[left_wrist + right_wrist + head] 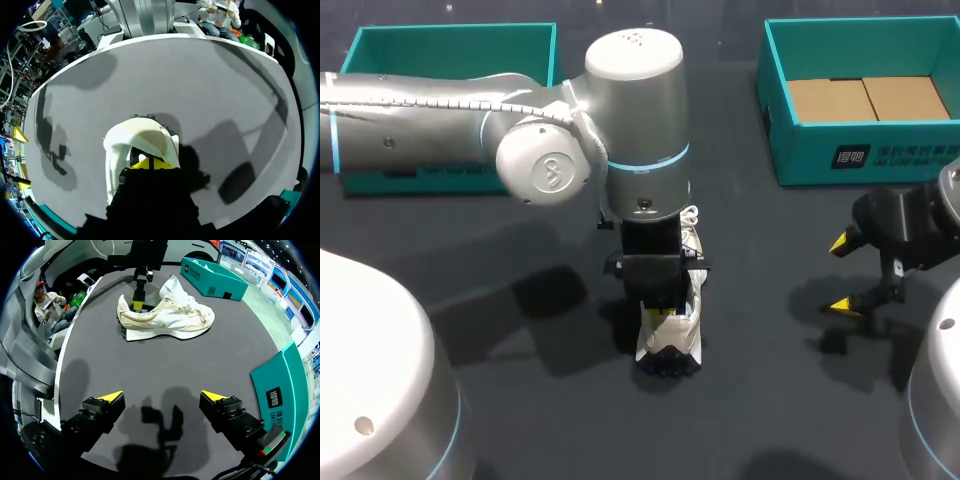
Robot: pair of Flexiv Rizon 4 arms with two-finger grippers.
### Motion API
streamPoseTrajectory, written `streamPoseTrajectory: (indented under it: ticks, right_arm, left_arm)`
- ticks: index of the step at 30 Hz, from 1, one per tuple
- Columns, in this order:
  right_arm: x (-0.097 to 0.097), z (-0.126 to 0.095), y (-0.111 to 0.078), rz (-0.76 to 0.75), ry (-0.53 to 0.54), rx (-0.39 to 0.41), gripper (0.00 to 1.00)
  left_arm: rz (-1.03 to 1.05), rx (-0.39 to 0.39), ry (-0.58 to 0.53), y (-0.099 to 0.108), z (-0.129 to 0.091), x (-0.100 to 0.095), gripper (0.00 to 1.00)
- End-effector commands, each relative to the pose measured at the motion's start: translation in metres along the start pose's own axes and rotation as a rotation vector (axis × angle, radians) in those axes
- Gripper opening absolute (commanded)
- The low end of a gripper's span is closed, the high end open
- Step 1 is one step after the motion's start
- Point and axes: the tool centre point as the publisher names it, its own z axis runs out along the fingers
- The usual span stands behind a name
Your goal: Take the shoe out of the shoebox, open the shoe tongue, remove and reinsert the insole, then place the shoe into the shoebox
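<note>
We are judging this the insole step. The shoe is lying out, well apart from the shoebox. Our left gripper is sitting in the shoe's heel opening, and we cannot tell its grip. Our right gripper is hovering near the shoe, spread wide and empty. The next move is likely calling for a firm pinch on the insole.

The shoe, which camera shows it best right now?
The right wrist view: the whole shoe shows side-on, laces and sole visible. In the head view my left arm covers most of it. The left wrist view shows only its heel end.
</note>
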Motion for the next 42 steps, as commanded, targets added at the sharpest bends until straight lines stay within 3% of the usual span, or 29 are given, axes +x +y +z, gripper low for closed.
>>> streamPoseTrajectory:
  ticks: [1,11,14,21,24,29,35,42]
  right_arm:
    - [0.001,0.0,0.0,-0.001,-0.002,0.001,1.0]
    - [0.001,0.0,0.0,-0.001,-0.002,0.001,1.0]
    - [0.001,0.0,0.0,-0.001,-0.002,0.001,1.0]
    - [0.001,0.0,0.0,-0.001,-0.002,0.001,1.0]
    - [0.001,0.0,0.0,-0.001,-0.002,0.001,1.0]
    - [0.001,0.0,0.0,-0.001,-0.002,0.001,1.0]
    - [0.001,0.0,0.0,-0.001,-0.002,0.001,1.0]
    - [0.001,0.0,0.0,-0.001,-0.002,0.001,1.0]
  left_arm:
    - [0.016,0.01,0.023,0.003,0.012,-0.003,0.0]
    - [0.035,0.061,0.073,0.019,0.052,-0.004,0.0]
    - [0.019,0.038,0.055,0.021,0.05,-0.004,0.0]
    - [-0.006,-0.015,-0.026,0.01,0.012,-0.007,0.0]
    - [-0.006,-0.01,-0.054,0.001,0.006,-0.01,0.0]
    - [0.032,0.019,-0.06,-0.012,0.02,-0.018,0.0]
    - [0.027,0.06,-0.032,-0.007,0.043,-0.015,0.0]
    - [-0.032,-0.029,-0.044,0.014,0.051,-0.007,0.0]
